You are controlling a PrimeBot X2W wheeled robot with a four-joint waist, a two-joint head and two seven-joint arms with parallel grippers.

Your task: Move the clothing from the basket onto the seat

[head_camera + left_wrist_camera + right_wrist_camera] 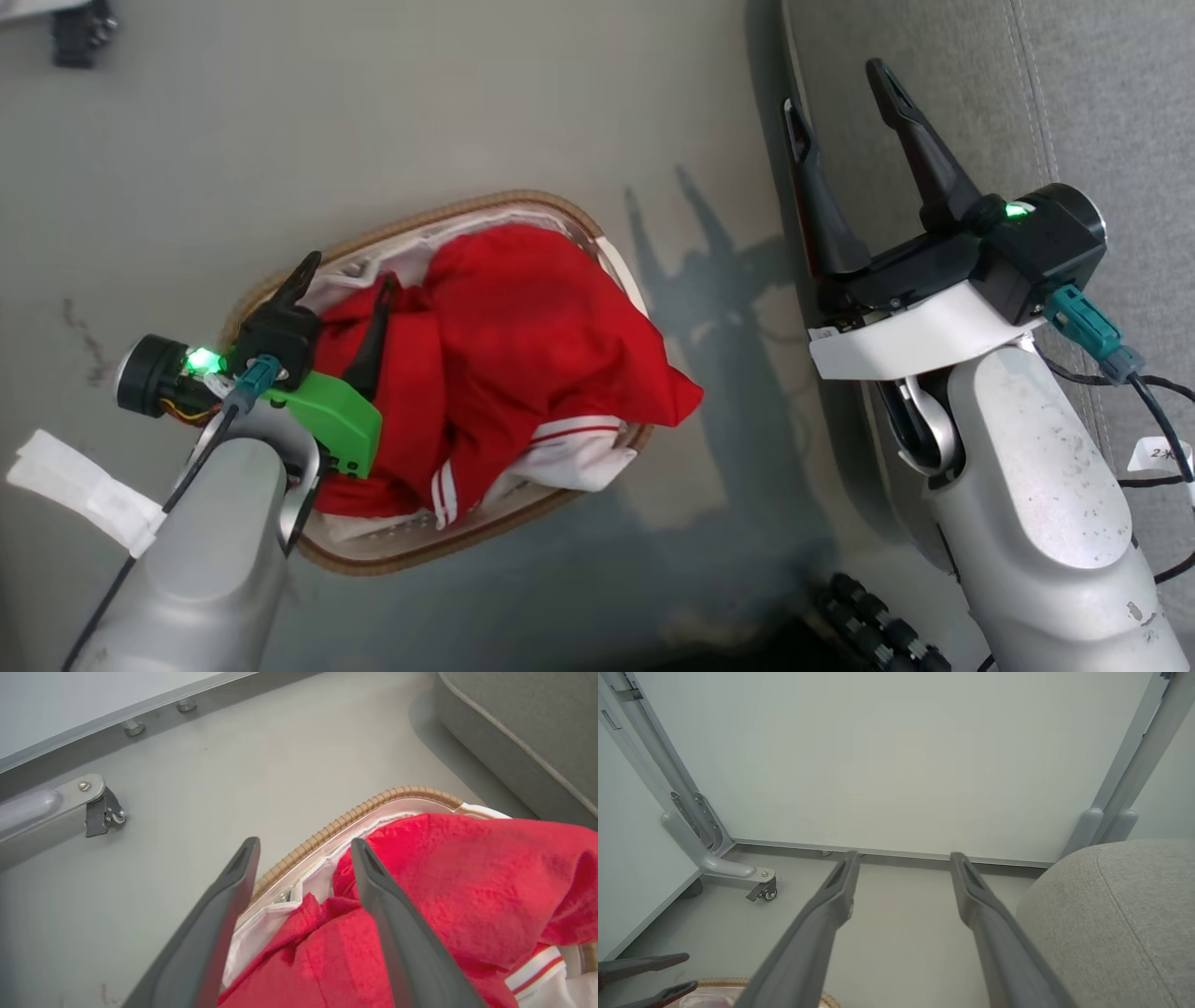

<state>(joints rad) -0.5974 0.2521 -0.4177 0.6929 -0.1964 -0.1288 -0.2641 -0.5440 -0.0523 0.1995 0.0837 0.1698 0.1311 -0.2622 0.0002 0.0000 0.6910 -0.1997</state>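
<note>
Bright, even light; the right gripper (834,84) throws a crisp two-pronged shadow leftward onto the grey floor (373,112), so light comes from the right. Wrist views bow at the edges

**Plain grey floor, not much on it**

The floor (467,112) is smooth pale grey, with a faint stain (84,341) on the left. The basket (523,201) sits on it mid-scene, and the seat (1102,112) is to its right, not touching. At the far left there's a metal frame leg (719,870) on a caster (766,892).
</note>
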